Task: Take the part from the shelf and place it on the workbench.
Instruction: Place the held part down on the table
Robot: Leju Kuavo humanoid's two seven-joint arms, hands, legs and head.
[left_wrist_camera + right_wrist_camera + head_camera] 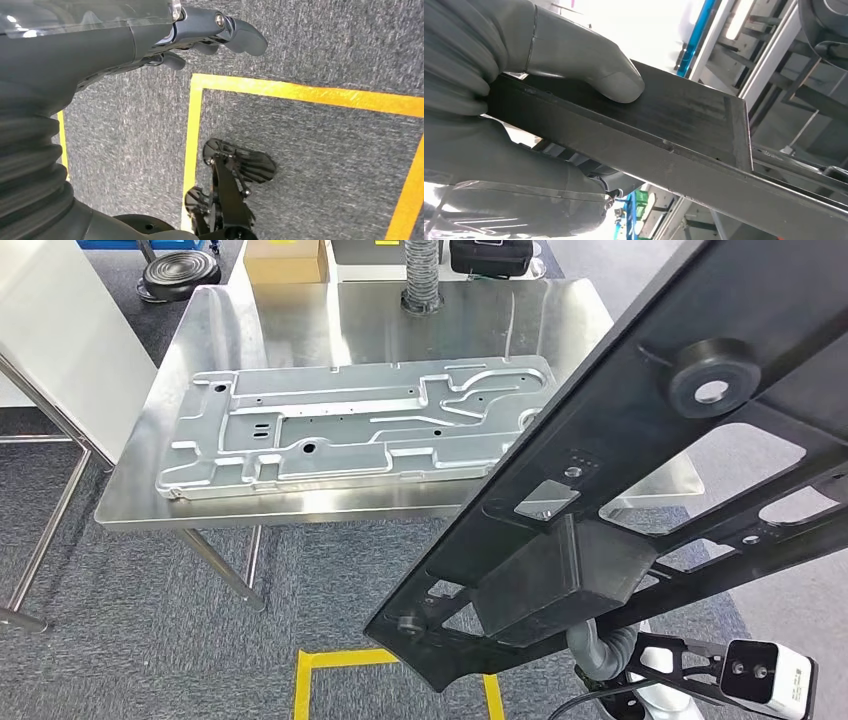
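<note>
The robot's right hand [524, 105] grips a long, flat black frame part with cut-outs [620, 470], held aslant before the stainless-steel workbench [300, 325]; it looks rigid and unwieldy, best clamped near its boxy middle. The left hand [200, 35] hangs over carpet, holding nothing, fingers loosely curled

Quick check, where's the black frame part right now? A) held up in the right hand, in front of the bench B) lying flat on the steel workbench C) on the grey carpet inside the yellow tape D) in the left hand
A: the right hand grips the black frame part, thumb pressed on its flat face, and the part hangs tilted in front of the steel workbench, where a silver stamped panel lies.
</note>
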